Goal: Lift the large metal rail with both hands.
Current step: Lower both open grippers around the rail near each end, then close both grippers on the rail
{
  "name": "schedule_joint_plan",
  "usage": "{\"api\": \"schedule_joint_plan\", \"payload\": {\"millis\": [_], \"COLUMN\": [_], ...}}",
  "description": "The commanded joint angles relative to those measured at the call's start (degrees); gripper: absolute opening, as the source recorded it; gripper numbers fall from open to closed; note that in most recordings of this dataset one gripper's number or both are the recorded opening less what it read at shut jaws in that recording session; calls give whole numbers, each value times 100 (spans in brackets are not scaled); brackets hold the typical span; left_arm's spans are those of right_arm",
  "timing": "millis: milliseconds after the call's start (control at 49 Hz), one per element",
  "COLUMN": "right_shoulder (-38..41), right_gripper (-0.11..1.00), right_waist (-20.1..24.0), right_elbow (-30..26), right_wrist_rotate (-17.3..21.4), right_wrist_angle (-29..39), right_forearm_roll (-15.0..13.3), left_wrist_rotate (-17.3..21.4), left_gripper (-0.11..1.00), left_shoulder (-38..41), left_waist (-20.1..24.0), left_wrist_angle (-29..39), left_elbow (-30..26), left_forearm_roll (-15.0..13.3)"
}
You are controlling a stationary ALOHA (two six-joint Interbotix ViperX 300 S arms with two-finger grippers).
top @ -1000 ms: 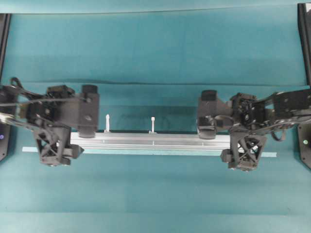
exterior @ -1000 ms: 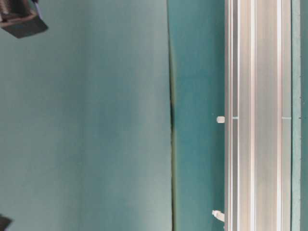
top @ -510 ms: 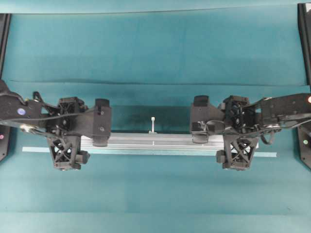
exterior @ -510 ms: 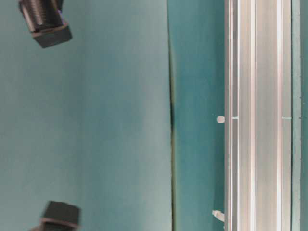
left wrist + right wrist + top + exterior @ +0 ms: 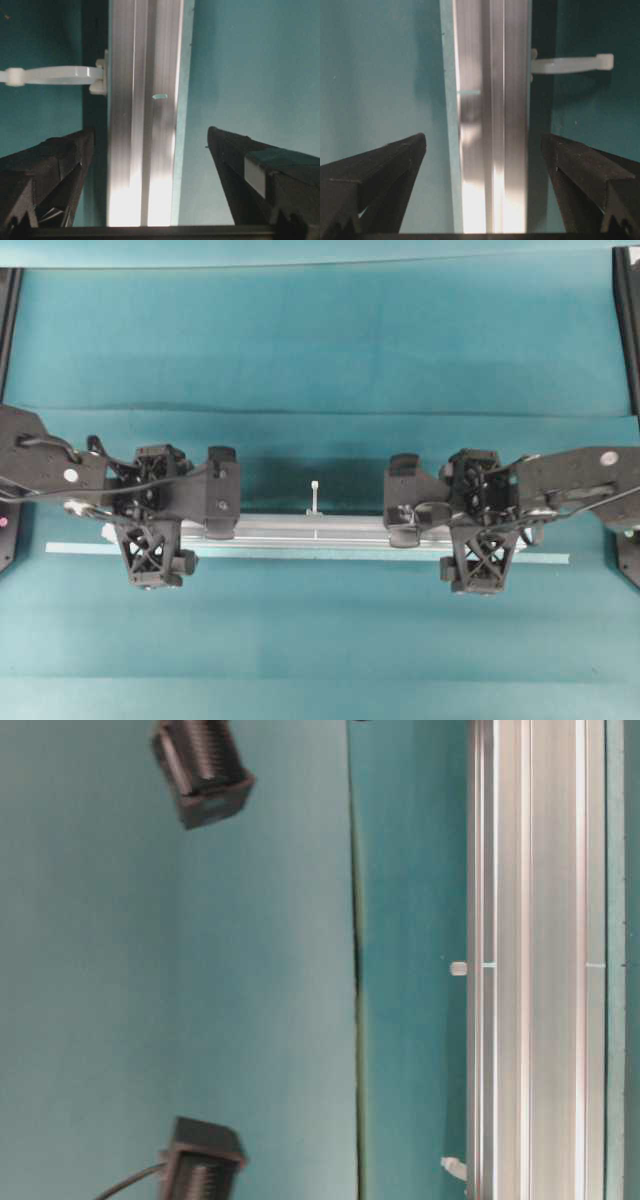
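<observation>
**Two Open Claws Over a Long Silver Bar**

Big teal tabletop all around. Lying flat on it, running side to side across the middle: the large metal rail, long, shiny, grooved. Right alongside its near edge, a thin pale strip sticking out past both ends.

Two black arms reaching in from the sides. Left claw wide open over the left part of the rail, one finger on each side, not touching the metal. Right claw wide open too, over the right part, with a finger on either side and gaps all round. Nothing held yet.

Small white pegs poking out from the far side of the rail: one in the middle, one near the left claw, one near the right claw.

To do this step well, probably: lower both claws evenly until the fingers sit around the bar, stay clear of the pegs, squeeze only the rail and not the pale strip, close both at the same time, then lift together so the bar stays level and does not slip or tip.

No brand, label or writing to read anywhere.
</observation>
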Motion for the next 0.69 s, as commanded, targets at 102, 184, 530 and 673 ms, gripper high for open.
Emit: {"api": "schedule_joint_plan", "payload": {"millis": [102, 184, 530, 673], "right_shoulder": [237, 299, 387, 387], "right_gripper": [97, 97, 96, 96], "right_waist": [9, 18, -9, -18], "right_elbow": [18, 35, 123, 123], "right_wrist_rotate": [-9, -18, 0, 18], "right_wrist_angle": [-343, -387, -650, -677], "right_forearm_roll": [-9, -9, -26, -26], "left_wrist_rotate": [44, 44, 44, 35], "left_gripper": [97, 97, 96, 96], "left_shoulder": [158, 255, 378, 369], "left_waist": [-9, 0, -9, -9], "left_wrist_angle": [-264, -360, -466, -457], "left_elbow": [-26, -26, -35, -9], "left_forearm_roll": [26, 35, 35, 35]}}
